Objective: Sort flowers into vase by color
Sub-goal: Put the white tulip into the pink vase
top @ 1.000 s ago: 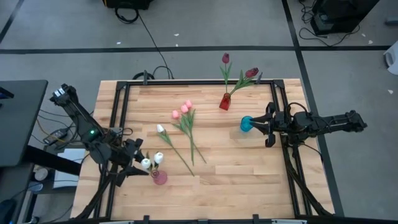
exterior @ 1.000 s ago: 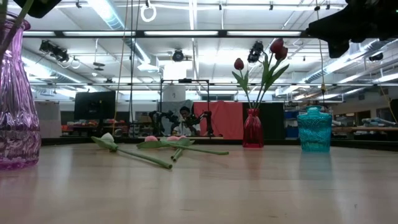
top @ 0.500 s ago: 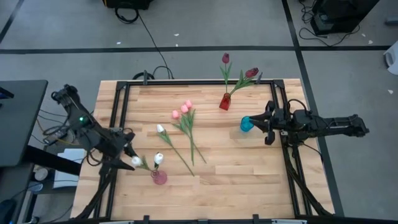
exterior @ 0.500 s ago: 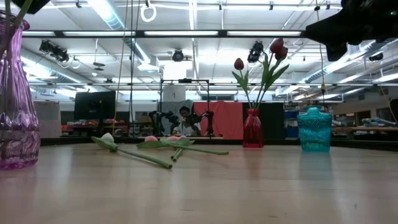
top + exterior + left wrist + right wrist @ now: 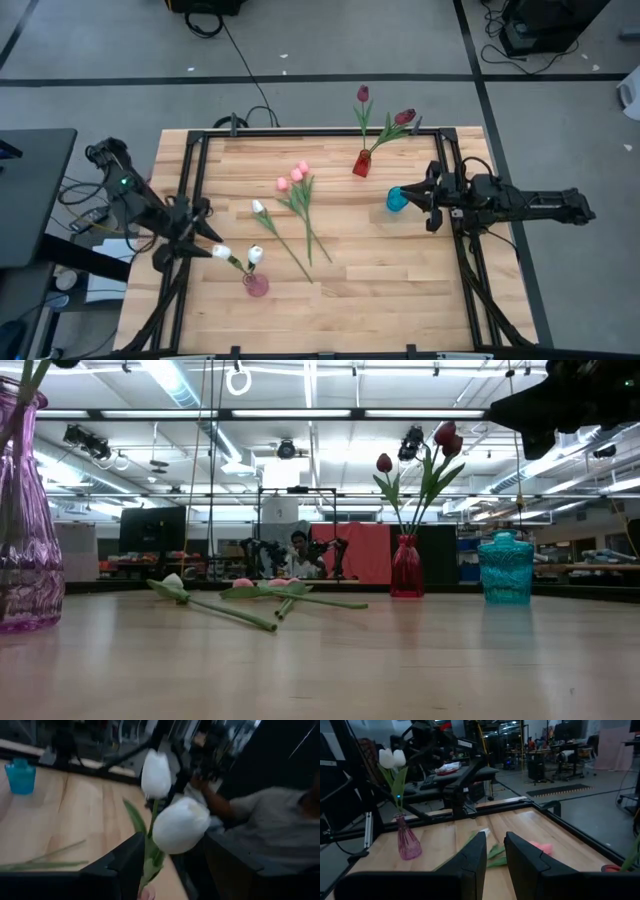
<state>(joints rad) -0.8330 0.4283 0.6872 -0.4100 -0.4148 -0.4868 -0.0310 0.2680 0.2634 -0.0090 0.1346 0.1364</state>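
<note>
The left arm's jaws point(image 5: 172, 240) stand released at the bench's point(image 5: 380, 270) left edge, just beside two white tulips point(image 5: 236, 257) standing in the pink vase point(image 5: 257, 285). The right arm's jaws point(image 5: 412, 200) hang part-open above the teal vase point(image 5: 397, 199), grasping nothing.

Three vases on the bench point(image 5: 400, 290): pink point(image 5: 257, 286), red point(image 5: 361, 164), teal point(image 5: 397, 199). Eight flowers: two white point(image 5: 237, 257) in the pink vase, two dark red point(image 5: 383, 107) in the red vase, one white point(image 5: 258, 207) and three pink point(image 5: 292, 177) between them.
</note>
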